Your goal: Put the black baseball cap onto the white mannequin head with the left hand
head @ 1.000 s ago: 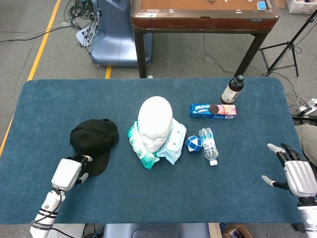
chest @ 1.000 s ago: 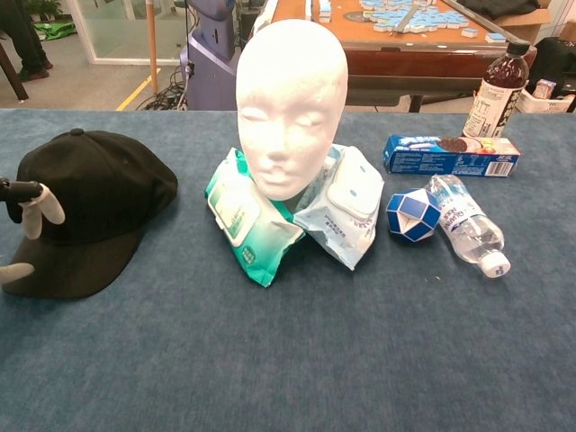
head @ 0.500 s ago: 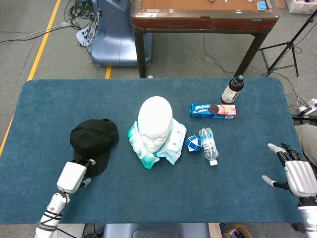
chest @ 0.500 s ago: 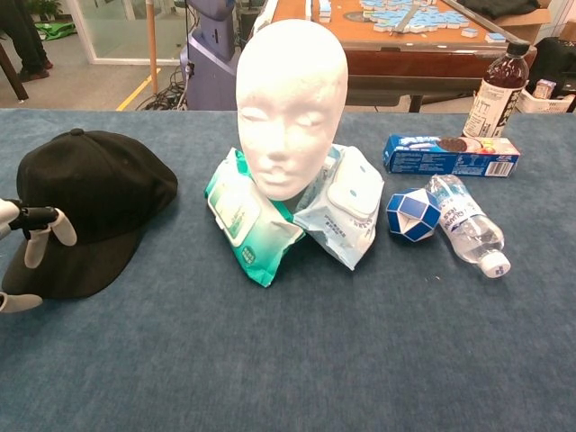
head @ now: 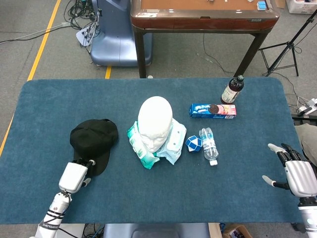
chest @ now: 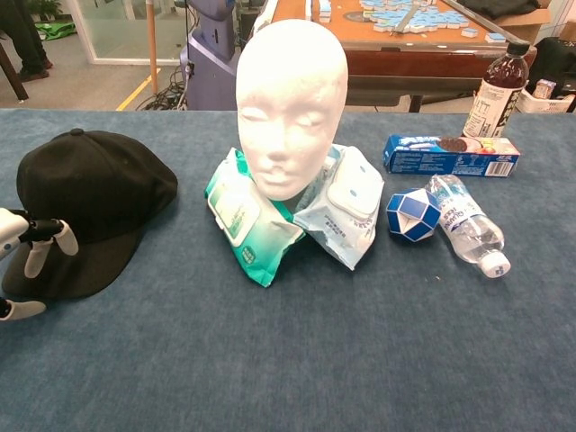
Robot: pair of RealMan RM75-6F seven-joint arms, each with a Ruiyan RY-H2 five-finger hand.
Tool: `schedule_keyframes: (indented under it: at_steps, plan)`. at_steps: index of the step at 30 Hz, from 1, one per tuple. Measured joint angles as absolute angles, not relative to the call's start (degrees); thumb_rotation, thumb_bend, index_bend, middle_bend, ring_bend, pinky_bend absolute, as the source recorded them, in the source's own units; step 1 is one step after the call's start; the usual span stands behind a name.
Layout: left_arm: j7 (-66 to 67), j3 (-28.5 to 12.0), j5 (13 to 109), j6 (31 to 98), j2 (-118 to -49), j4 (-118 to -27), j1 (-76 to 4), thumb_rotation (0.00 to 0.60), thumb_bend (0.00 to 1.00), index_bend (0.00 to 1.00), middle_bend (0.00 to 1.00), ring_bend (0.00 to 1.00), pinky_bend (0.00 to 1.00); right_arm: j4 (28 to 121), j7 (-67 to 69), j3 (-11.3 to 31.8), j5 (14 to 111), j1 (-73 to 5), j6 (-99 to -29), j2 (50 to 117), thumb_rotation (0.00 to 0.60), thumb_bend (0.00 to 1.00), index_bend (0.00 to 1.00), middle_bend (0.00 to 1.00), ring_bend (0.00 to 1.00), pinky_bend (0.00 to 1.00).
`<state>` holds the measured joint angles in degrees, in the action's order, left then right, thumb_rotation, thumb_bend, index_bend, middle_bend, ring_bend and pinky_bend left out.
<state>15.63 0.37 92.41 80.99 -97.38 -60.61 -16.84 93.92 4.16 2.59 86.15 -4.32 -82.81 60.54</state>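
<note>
Your left hand (head: pixel 74 176) at cap (head: pixel 94 140) brim, near edge, fingers (chest: pixel 38 255) apart, nothing gripped. Right hand (head: pixel 298 177) far right, fingers spread. Head (head: pixel 154 122) mid-table.

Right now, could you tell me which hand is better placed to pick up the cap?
Left. The left hand sits at the brim of the cap, open. The right hand is at the table's right edge, past the bottle.

1 cap (head: pixel 94 139), 1 mannequin head (head: pixel 155 121), 2 wipe packs (chest: pixel 297 211), 2 bottles (head: pixel 236 86).
</note>
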Motion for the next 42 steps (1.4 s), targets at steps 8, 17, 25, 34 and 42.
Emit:
schedule_keyframes:
  at_steps: [8, 17, 25, 34, 42]
  plan:
    - [12.5, -0.7, 91.7, 81.5, -100.2, -55.2, -17.2, 0.6, 0.02, 0.4, 0.63, 0.42, 0.61, 93.9, 4.2, 2.6, 86.1, -4.3, -82.8, 60.5, 0.6, 0.0, 0.18, 0.27, 0.13, 0.2]
    - [7.6, -2.7, 91.9, 86.1, -102.2, -50.3, -17.5, 0.6, 0.02, 0.41, 0.62, 0.42, 0.61, 93.9, 4.1, 2.6, 86.1, -4.3, -82.8, 60.6, 0.6, 0.0, 0.18, 0.27, 0.13, 0.2]
    - [5.1, -5.5, 93.2, 93.3, -102.0, -48.1, -18.7, 0.6, 0.02, 0.4, 0.57, 0.39, 0.61, 94.0, 3.9, 2.6, 86.2, -4.3, -82.9, 60.6, 0.6, 0.0, 0.18, 0.27, 0.13, 0.2]
    - [7.1, -7.5, 92.6, 93.7, -98.8, -52.1, -20.4, 0.6, 0.02, 0.44, 0.57, 0.4, 0.61, 94.0, 4.0, 2.6, 86.1, -4.2, -82.9, 60.6, 0.6, 0.0, 0.18, 0.27, 0.13, 0.2]
    - [11.8, -9.1, 90.0, 91.0, -97.4, -54.9, -21.5, 0.6, 0.02, 0.46, 0.57, 0.4, 0.61, 94.0, 4.3, 2.6, 86.2, -4.1, -83.1, 60.5, 0.6, 0.0, 0.18, 0.27, 0.13, 0.2]
